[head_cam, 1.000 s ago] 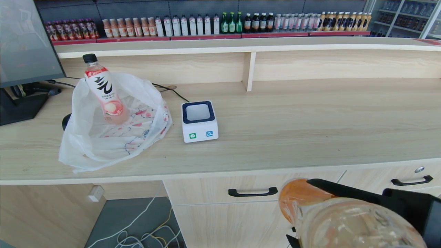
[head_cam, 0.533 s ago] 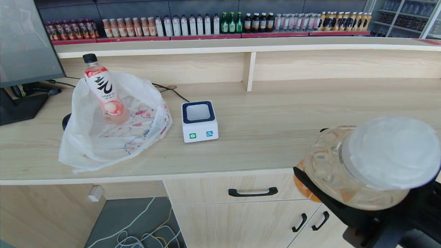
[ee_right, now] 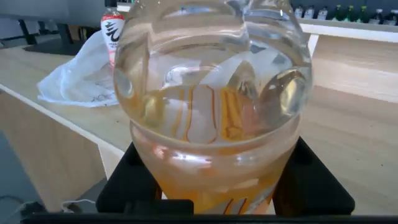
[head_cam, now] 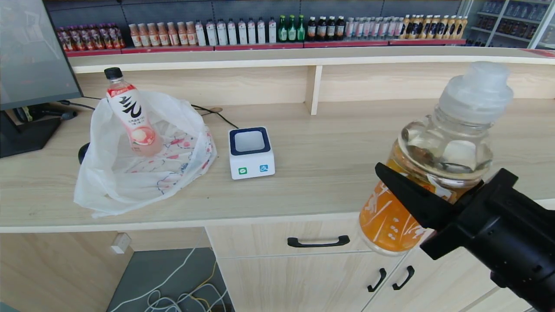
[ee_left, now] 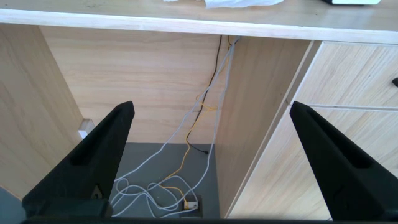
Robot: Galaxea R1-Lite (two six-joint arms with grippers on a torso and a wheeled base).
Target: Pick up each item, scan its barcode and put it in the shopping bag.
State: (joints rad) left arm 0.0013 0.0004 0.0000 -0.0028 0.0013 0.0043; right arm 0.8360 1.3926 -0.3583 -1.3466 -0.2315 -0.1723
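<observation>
My right gripper (head_cam: 438, 201) is shut on a clear bottle with an orange label (head_cam: 429, 173) and a translucent cap, held upright and raised in front of the counter's right part. The same bottle (ee_right: 211, 118) fills the right wrist view, wedged between the black fingers. A white scanner box (head_cam: 251, 152) sits mid-counter. To its left lies the white shopping bag (head_cam: 143, 160) with a pink peach drink bottle (head_cam: 130, 115) standing in it. My left gripper (ee_left: 208, 162) hangs open below the counter edge, over the floor cables.
A monitor (head_cam: 30, 65) stands at the counter's far left, with cables behind the bag. A raised shelf with a divider (head_cam: 313, 86) runs along the back. Drawers with black handles (head_cam: 318, 241) are below the counter edge. Bare counter lies right of the scanner.
My right arm has moved the orange-label bottle at the same height and turned it upright. Bag, pink bottle and scanner stayed put.
</observation>
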